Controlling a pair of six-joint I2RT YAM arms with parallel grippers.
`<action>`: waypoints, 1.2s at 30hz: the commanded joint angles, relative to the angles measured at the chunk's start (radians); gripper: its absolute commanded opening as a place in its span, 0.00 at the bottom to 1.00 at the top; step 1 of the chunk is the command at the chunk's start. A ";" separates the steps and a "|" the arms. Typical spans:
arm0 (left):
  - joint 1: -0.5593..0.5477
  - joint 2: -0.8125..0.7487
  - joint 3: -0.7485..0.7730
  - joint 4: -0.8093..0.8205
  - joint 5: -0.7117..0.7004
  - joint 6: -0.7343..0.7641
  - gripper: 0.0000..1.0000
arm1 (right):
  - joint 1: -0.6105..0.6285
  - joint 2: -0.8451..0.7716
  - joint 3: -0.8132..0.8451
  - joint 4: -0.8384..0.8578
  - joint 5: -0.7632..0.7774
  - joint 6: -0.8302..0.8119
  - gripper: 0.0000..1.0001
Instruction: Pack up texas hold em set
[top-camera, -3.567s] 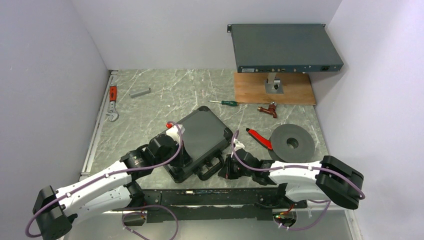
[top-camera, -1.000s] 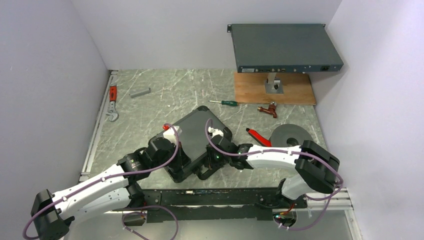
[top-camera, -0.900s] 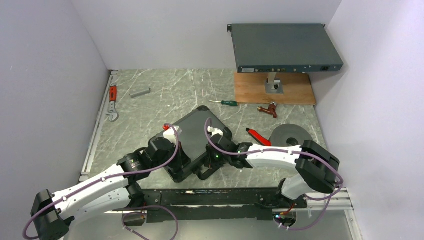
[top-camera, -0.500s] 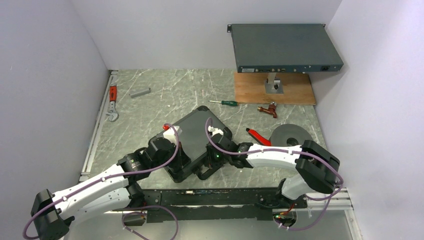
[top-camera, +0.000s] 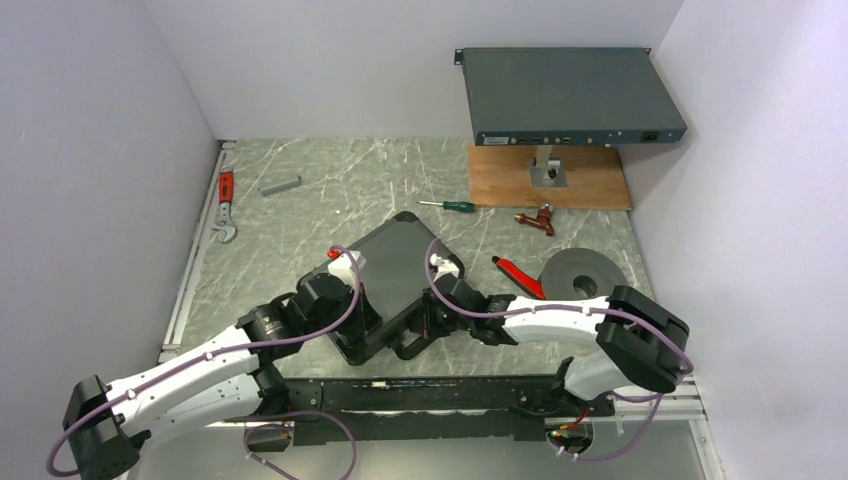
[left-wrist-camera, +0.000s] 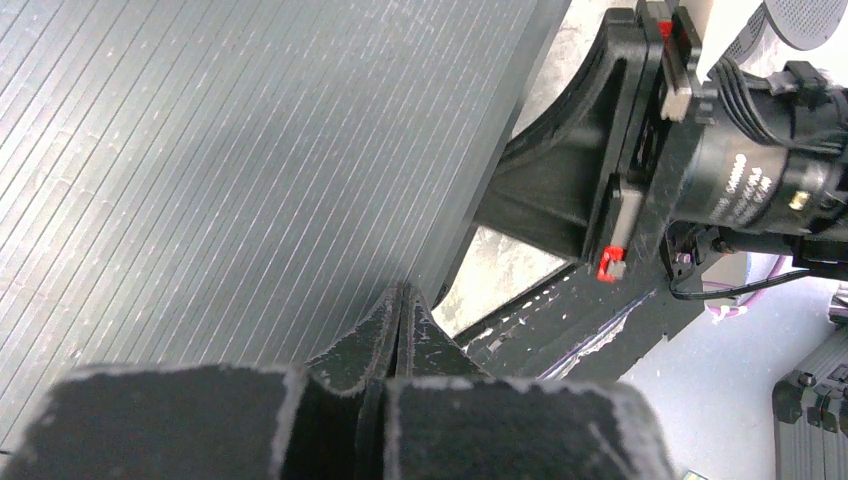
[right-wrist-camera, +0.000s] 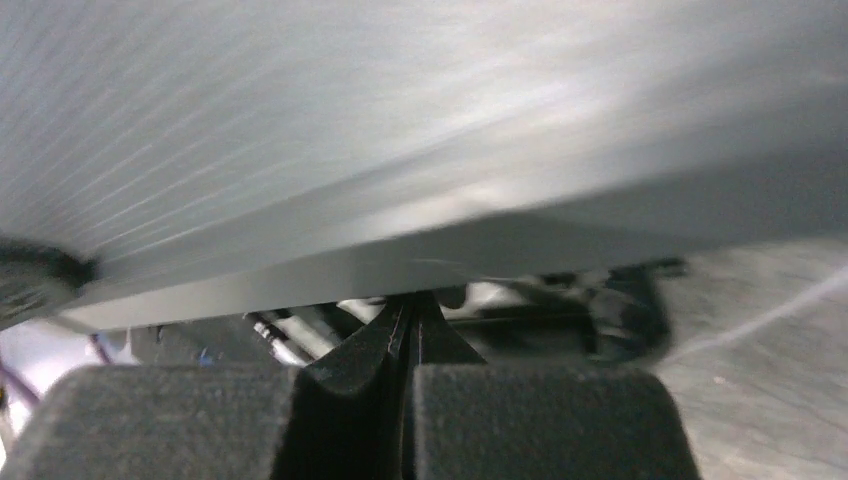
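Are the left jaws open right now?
No, the left wrist view shows the left jaws pressed together, no gap, at the edge of the briefcase.

The left arm is extended from the near-left base diagonally forward and rightward, its wrist bent downward. The left claw is closed, its fingers pressed flat together up to the tips. The right arm is folded at the elbow on the far right, with the forearm laid leftward. The right claw is closed likewise, fingers meeting along their length.
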 joint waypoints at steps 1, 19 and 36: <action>-0.023 0.064 -0.040 -0.204 0.038 -0.002 0.00 | -0.048 -0.046 -0.084 0.089 0.258 0.108 0.00; -0.038 0.101 -0.019 -0.189 0.039 -0.003 0.00 | -0.046 -0.109 -0.091 -0.012 0.221 0.194 0.00; -0.041 0.105 -0.037 -0.152 0.039 0.012 0.00 | 0.004 0.007 -0.035 0.097 0.098 0.246 0.00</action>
